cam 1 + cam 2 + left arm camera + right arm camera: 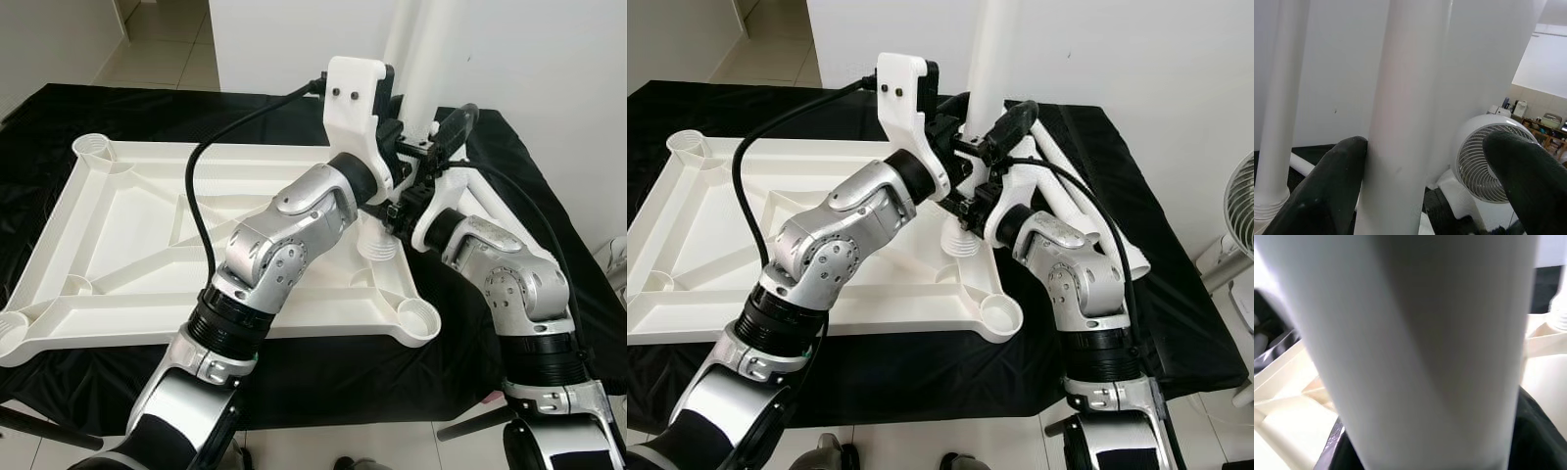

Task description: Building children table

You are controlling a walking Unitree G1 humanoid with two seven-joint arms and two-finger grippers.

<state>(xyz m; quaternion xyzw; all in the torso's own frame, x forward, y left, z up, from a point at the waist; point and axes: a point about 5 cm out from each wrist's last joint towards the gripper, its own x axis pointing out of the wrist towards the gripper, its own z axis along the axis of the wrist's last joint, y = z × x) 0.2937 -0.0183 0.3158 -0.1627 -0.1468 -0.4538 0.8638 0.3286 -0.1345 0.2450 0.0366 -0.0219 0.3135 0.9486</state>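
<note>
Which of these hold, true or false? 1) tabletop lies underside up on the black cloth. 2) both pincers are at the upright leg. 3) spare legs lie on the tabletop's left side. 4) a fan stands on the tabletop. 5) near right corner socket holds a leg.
1) True: the tabletop shows its ribs, lying on the black cloth.
2) True: the left pincer and right pincer meet at the upright leg.
3) False: the spare legs lie on the cloth to its right.
4) False: the fan stands off the table, right.
5) False: that socket is empty.
</note>
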